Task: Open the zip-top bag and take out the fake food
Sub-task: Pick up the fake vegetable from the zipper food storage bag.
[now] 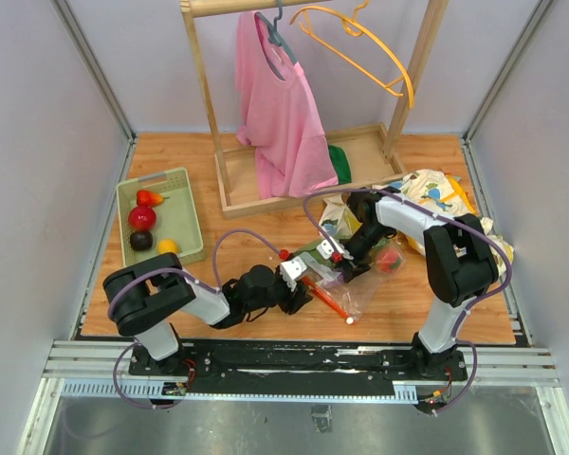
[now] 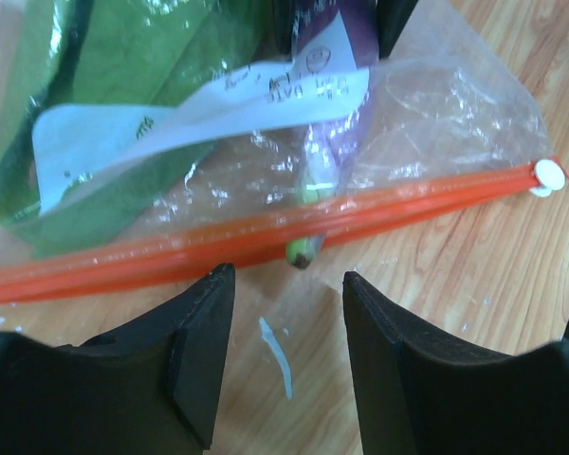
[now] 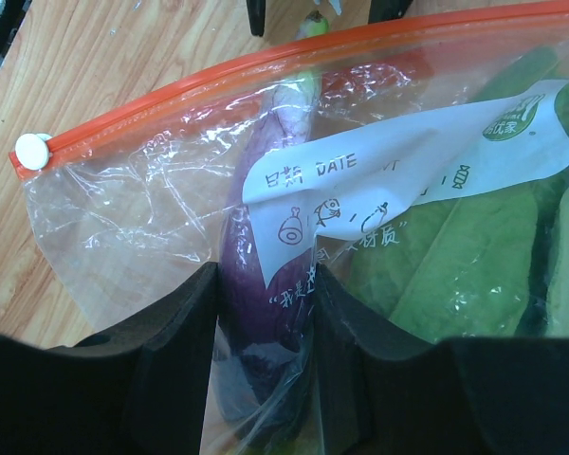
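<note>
Two arms meet over the zip-top bag (image 1: 360,289), which lies on the wooden bench (image 1: 152,147) near the middle, in front of the clothes rack (image 1: 206,95). The right fingers (image 3: 175,370) are clenched on the bag: they pinch the plastic from both sides with a long purple piece (image 3: 266,313) of the fake food between them, inside the bag. A large green piece (image 3: 455,265) lies beside the purple one, partly under the white label (image 3: 398,180). The left fingers (image 2: 204,351) are released and stand apart, with nothing between them, just before the orange-red zipper strip (image 2: 171,251). The green stem tip (image 2: 303,252) of the purple piece pokes out through the strip; the white slider (image 2: 548,175) sits at one end of the strip. At the left of the bench, a pale green tray (image 1: 185,204) holds four more pieces: one red (image 1: 142,218), one dark (image 1: 140,241), one yellow (image 1: 168,246) and one small orange-red (image 1: 149,198).
</note>
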Robot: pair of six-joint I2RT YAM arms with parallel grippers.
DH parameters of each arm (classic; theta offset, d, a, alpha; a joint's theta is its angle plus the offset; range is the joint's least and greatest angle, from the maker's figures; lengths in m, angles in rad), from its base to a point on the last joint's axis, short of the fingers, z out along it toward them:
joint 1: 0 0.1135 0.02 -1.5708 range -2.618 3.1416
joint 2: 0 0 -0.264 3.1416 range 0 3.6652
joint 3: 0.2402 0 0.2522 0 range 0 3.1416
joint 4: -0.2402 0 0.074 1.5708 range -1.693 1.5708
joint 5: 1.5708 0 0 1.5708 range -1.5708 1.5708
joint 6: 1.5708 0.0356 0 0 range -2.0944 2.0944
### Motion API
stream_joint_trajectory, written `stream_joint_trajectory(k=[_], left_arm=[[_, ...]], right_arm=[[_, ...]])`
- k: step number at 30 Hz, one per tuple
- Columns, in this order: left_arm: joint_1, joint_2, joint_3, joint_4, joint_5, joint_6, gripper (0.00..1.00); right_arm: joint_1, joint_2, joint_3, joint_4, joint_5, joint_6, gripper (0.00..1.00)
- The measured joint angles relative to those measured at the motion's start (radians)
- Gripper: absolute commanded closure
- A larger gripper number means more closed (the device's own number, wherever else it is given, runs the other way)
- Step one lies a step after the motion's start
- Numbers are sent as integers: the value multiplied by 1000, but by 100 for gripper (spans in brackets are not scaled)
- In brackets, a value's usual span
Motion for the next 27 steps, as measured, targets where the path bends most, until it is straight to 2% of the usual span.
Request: stream_joint_trajectory(k=[10,18,24,27], left_arm=[[-4,70,59,92,9,10,46],[-14,119,86,148,-1,9,39],[-14,145,143,159,-4,12,46],[-14,160,148,170,11,2,55]], right_arm=[[0,0,7,-10,-21,0,84],[0,0,18,-22,-39,0,84],[16,0,18,-25,-55,3,85],[14,0,18,-23,-55,7,85]])
